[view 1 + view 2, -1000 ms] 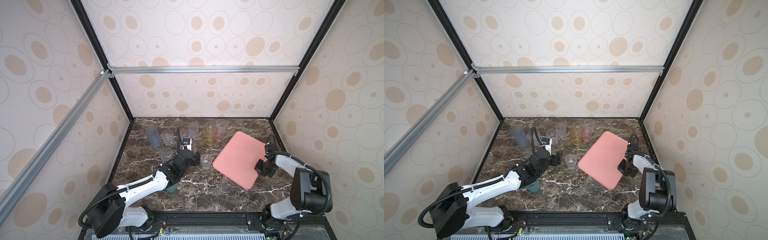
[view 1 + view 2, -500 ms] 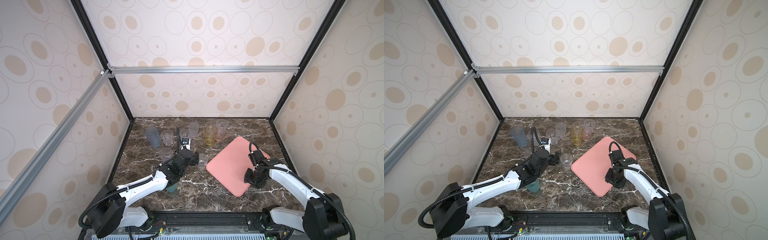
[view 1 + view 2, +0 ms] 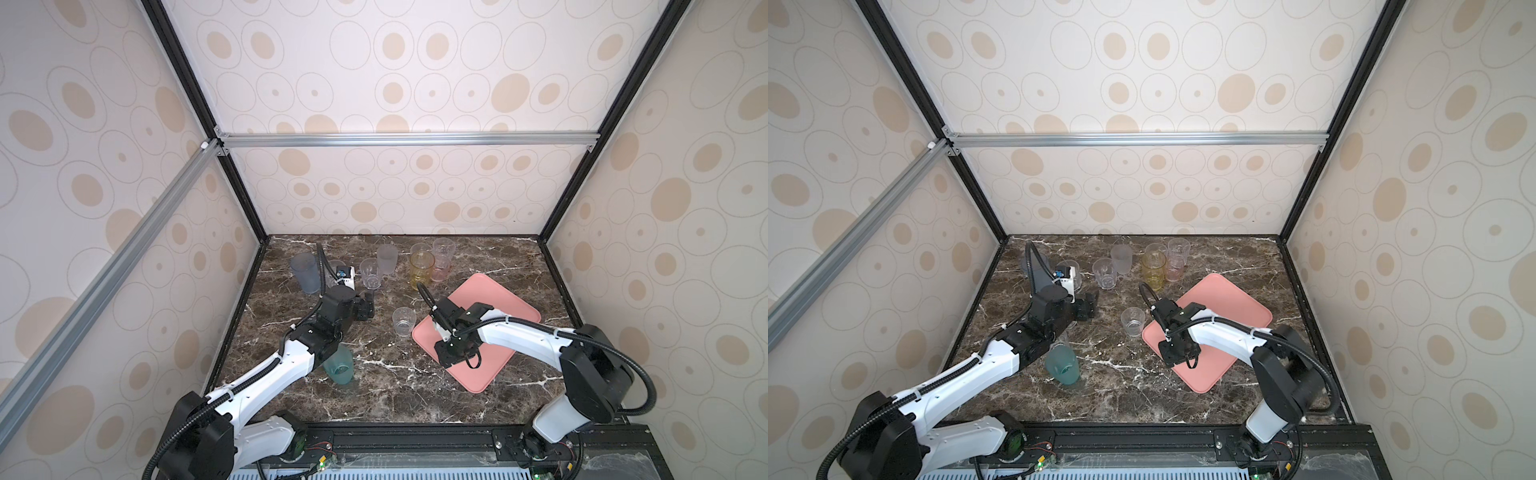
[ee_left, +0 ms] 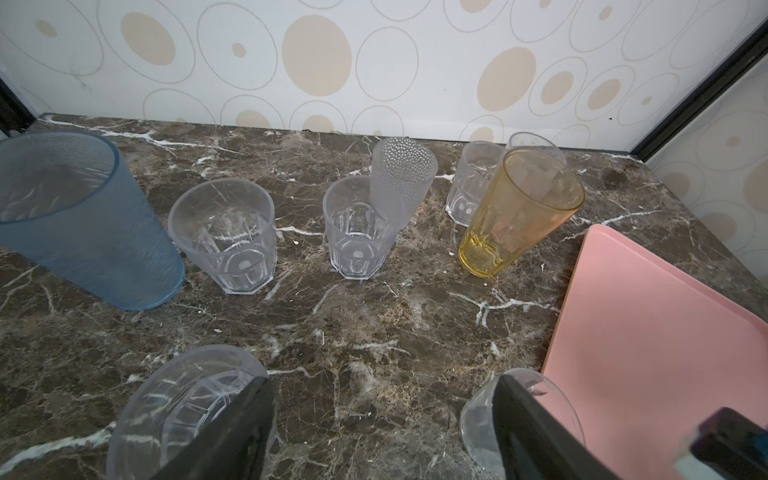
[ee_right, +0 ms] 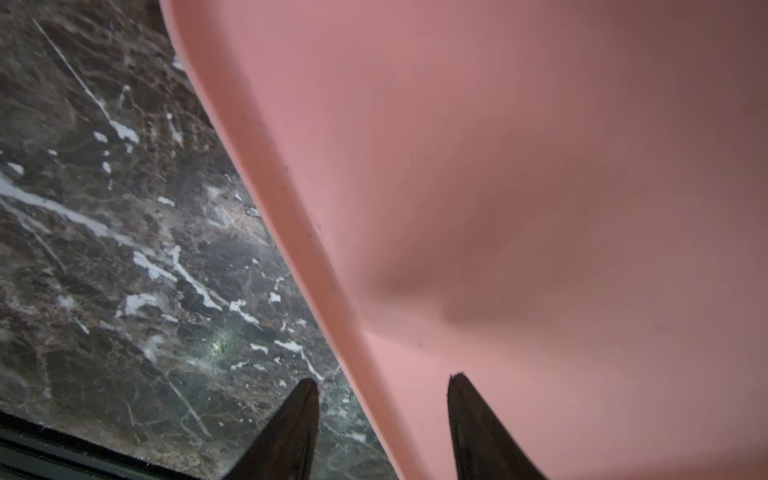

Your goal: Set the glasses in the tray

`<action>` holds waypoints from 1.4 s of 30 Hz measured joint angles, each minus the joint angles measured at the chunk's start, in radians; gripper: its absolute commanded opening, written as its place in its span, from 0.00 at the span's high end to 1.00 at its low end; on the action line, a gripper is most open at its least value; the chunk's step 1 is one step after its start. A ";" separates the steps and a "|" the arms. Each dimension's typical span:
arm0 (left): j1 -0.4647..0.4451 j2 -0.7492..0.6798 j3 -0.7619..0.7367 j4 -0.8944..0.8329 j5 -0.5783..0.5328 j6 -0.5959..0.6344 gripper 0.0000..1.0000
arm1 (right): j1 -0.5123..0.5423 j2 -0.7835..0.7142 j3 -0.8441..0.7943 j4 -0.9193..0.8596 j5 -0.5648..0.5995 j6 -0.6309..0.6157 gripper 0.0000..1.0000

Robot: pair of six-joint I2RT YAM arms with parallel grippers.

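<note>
Left gripper point(image 4: 376, 390): fingers are being held spread wide, flanked by clear glasses point(image 4: 183, 411).
Right gripper point(image 5: 382, 380): fingers are being held apart, astride the tray point(image 5: 498, 124) rim.

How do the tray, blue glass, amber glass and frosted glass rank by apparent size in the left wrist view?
1. tray, though cut off by the frame.
2. blue glass; nearer than the next two, so unsure.
3. amber glass.
4. frosted glass, partly hidden.

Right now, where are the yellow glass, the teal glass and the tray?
yellow glass point(image 4: 519, 216): left wrist view, its side wall.
teal glass point(image 3: 340, 370): a top view, its side wall.
tray point(image 3: 505, 300): a top view, bare floor.
</note>
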 measured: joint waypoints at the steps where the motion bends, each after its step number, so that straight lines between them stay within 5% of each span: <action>1: 0.002 -0.005 -0.003 -0.003 0.008 -0.001 0.18 | 0.004 0.019 0.000 0.011 -0.005 -0.004 0.51; 9: 0.026 -0.014 -0.014 -0.014 0.034 -0.006 0.18 | 0.013 0.071 0.010 0.045 -0.016 0.043 0.78; 15: 0.041 -0.027 -0.014 -0.026 0.036 -0.006 0.18 | 0.018 0.054 -0.016 0.101 -0.044 0.145 0.89; 27: 0.050 -0.031 -0.014 -0.026 0.038 -0.006 0.19 | 0.017 0.089 -0.006 0.308 -0.055 0.335 0.93; 42: 0.075 -0.032 -0.014 -0.037 0.037 -0.006 0.19 | 0.019 0.231 0.136 0.439 -0.097 0.389 0.95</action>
